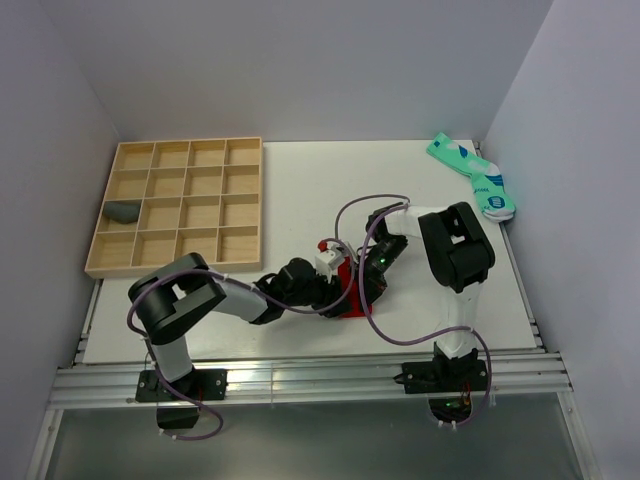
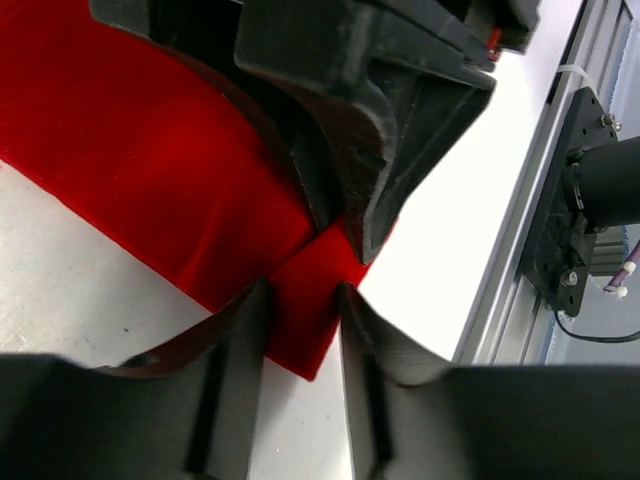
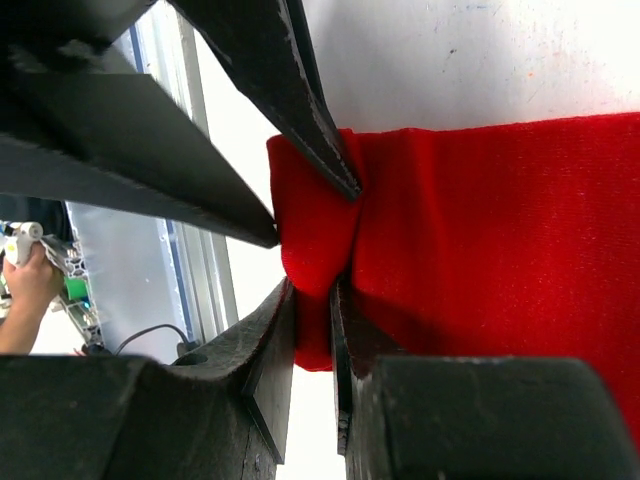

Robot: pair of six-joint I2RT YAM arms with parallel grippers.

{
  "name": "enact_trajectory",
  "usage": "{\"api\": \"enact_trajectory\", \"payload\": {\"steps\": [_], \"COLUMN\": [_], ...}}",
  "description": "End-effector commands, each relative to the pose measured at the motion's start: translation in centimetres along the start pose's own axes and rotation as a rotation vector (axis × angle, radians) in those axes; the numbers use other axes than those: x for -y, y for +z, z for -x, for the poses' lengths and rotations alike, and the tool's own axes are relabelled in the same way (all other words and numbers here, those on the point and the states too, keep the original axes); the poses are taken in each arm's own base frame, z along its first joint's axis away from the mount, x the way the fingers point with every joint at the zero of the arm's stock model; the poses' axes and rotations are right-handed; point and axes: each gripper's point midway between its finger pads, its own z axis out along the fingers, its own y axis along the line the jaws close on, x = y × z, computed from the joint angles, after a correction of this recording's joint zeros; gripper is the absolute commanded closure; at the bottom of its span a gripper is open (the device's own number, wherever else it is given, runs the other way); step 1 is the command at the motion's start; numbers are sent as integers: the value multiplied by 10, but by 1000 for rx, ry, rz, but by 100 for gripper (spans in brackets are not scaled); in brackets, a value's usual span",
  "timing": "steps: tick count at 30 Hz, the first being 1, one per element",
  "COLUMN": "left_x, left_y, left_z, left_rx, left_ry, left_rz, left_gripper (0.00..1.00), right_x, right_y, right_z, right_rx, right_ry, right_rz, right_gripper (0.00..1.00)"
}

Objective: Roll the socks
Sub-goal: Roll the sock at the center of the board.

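The red sock (image 1: pixel 350 292) lies on the white table between the two arms, and it fills the left wrist view (image 2: pixel 150 170) and the right wrist view (image 3: pixel 500 220). My right gripper (image 3: pixel 312 290) is shut on a raised fold at the sock's end (image 1: pixel 366 284). My left gripper (image 2: pixel 303 292) faces it from the left (image 1: pixel 332 284), jaws apart and open, one on each side of the sock's corner. The right gripper's fingers (image 2: pixel 380 190) show just beyond. The dark grey sock (image 1: pixel 122 211) lies bunched in a compartment of the wooden tray.
The wooden tray (image 1: pixel 170 268), divided into many compartments, stands at the back left. Mint-green patterned socks (image 1: pixel 475 175) lie at the back right corner. The metal rail (image 2: pixel 510 250) along the table's near edge runs close to both grippers.
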Motion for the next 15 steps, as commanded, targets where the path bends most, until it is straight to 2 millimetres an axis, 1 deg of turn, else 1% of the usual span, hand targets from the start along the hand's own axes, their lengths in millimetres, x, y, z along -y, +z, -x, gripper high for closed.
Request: {"api": "enact_trajectory", "payload": {"steps": [1,2,4,5,7,8,10,11,13,14,15], "left_x": [2,1,-1,-2,-4,-4,-5,-5,-9,-8,-9], "left_y": [6,7,9,11,13,14,13,14,9,9,7], "left_z": [0,-1,-3,-4,-9,-10,-15,-15,-23,-22,-23], "left_rx": [-18,-23,-38,-52,-80,-104,-129,-142,-178,-183,-187], "left_ry": [0,-8,-21,-32,-55,-73,-96,-107,-132,-141,-149], "left_rz": [-15,-12,-3,7,24,33,42,50,80,80,89], "left_gripper": [62,67,71,76,82,90,96,100,100,100,100], "right_x": [5,6,6,8,9,12,13,17,16,19,19], "right_y": [-5,-5,-6,-5,-7,-6,-10,-10,-15,-17,-19], "right_z": [6,5,5,5,6,6,8,8,11,12,14], "right_rx": [7,7,7,9,10,16,26,36,48,63,72], "right_ry": [-5,-7,-1,-4,1,-7,-10,-20,-27,-38,-24], "right_rz": [-17,-20,-32,-40,-65,-83,-126,-151,-204,-234,-254], "right_gripper": [82,82,82,81,79,73,66,59,53,48,46]}}
